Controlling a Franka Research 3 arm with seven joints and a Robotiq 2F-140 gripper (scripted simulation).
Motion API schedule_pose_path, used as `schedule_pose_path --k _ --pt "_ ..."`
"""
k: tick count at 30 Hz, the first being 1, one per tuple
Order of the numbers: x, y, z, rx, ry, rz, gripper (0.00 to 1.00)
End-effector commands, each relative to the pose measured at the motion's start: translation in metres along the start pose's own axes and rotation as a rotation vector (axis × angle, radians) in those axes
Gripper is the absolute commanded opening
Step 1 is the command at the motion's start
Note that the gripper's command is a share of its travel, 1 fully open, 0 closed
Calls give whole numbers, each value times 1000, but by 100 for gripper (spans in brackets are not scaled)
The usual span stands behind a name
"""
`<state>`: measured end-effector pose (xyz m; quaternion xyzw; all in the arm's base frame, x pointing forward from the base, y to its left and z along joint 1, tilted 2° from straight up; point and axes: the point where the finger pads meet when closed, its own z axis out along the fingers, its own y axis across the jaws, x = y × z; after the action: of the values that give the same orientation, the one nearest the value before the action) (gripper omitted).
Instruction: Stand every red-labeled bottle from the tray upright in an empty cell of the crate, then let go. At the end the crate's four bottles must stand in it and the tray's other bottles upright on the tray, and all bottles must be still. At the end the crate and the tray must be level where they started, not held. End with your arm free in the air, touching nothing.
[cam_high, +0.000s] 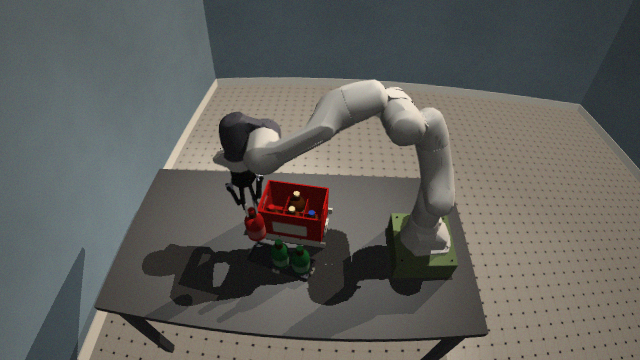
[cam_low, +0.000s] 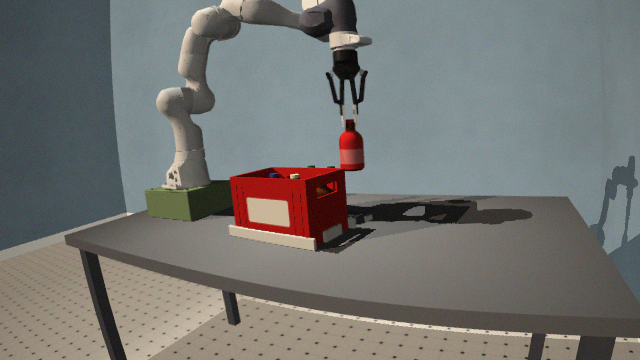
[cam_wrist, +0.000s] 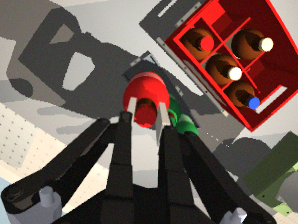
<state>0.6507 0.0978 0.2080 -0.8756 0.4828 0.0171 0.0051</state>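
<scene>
My gripper (cam_high: 249, 208) (cam_low: 349, 120) (cam_wrist: 146, 109) is shut on the neck of a red-labeled bottle (cam_high: 255, 227) (cam_low: 351, 150) (cam_wrist: 148, 86). The bottle hangs upright, its base about level with the crate's rim, just beside the crate's left end. The red crate (cam_high: 316, 231) (cam_low: 300, 200) (cam_wrist: 266, 0) holds a red-capped bottle (cam_high: 271, 206) (cam_wrist: 201, 42), two cream-capped brown bottles (cam_high: 297, 200) (cam_wrist: 226, 71) and a blue-capped one (cam_high: 311, 214) (cam_wrist: 252, 102). Two green bottles (cam_high: 280, 254) (cam_high: 300, 260) (cam_wrist: 181, 121) stand upright on the dark tray (cam_high: 309, 273) in front of the crate.
The crate rests on a cream base plate (cam_low: 270, 237). The arm's green pedestal (cam_high: 425, 265) (cam_low: 187, 202) stands on the table to the right of the crate. The dark table (cam_high: 200, 210) (cam_low: 450, 260) stretches to the left.
</scene>
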Motion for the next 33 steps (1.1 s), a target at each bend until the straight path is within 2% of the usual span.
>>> schedule_pose_path --k 1,33 --pt "-2 -3 -11 9 2 -7 0" --pt "-2 -3 -20 9 2 -7 0"
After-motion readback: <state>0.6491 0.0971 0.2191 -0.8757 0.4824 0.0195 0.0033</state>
